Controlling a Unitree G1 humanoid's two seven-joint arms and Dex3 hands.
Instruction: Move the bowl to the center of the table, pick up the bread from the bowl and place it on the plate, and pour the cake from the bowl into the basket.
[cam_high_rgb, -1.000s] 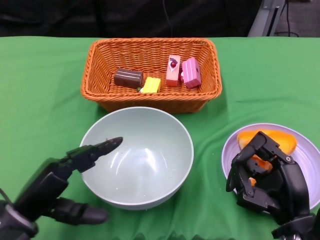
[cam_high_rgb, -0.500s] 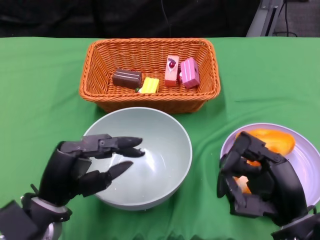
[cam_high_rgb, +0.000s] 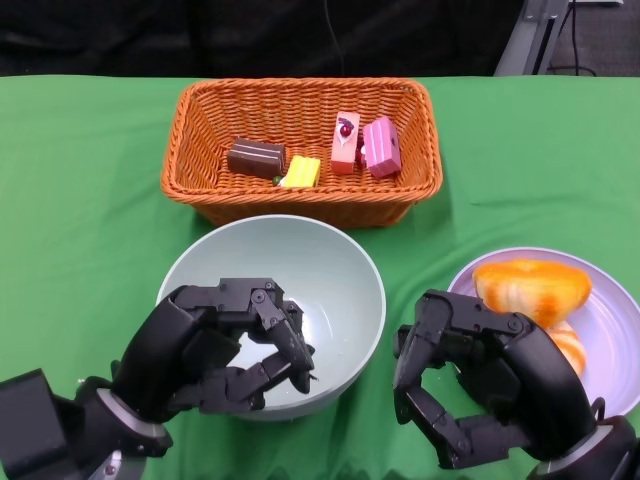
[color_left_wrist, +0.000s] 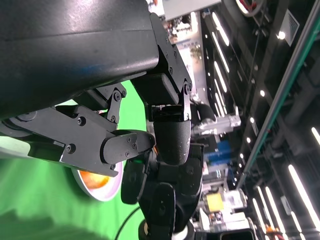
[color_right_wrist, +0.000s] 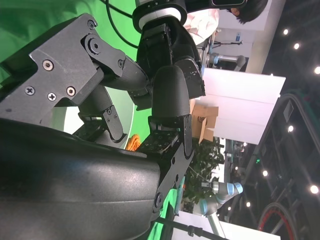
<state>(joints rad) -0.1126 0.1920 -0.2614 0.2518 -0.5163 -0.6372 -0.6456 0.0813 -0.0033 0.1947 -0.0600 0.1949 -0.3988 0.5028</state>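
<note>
Bowl (cam_high_rgb: 300, 270) sits mid-desk w/ nothing in it that I can see, pale green, directly under and beyond my left hand (cam_high_rgb: 215, 350). Left fingers (cam_high_rgb: 270, 310) are curled inward over the bowl's near rim, tips bent back toward the palm; nothing between them, so curled on air. Can't tell from the head view if any tip touches the rim.

Right hand (cam_high_rgb: 490, 385) is just beside the bowl, above the desk (cam_high_rgb: 80, 200), between bowl and plate (cam_high_rgb: 610, 330). Its fingers (cam_high_rgb: 440, 325) are also curled in, holding nothing. Right wrist view (color_right_wrist: 165, 95) shows the same: bent fingers, no object inside, green cloth behind; the left wrist view has the left hand (color_left_wrist: 150, 125) likewise bent, w/ a slice of plate and orange past it.

Bread (cam_high_rgb: 530, 285) lies on the plate, beyond the right fingers and apart from them; an orange glossy piece, w/ a second orange bit partly hidden behind the hand.

Basket (cam_high_rgb: 200, 180) stands past the bowl, well beyond both sets of fingers, almost touching the bowl's far rim. Inside: brown cake (cam_high_rgb: 256, 157), yellow cake (cam_high_rgb: 302, 171) beside it, then pink cake w/ a dark topping (cam_high_rgb: 346, 140) and a magenta cake (cam_high_rgb: 382, 146) side by side.
</note>
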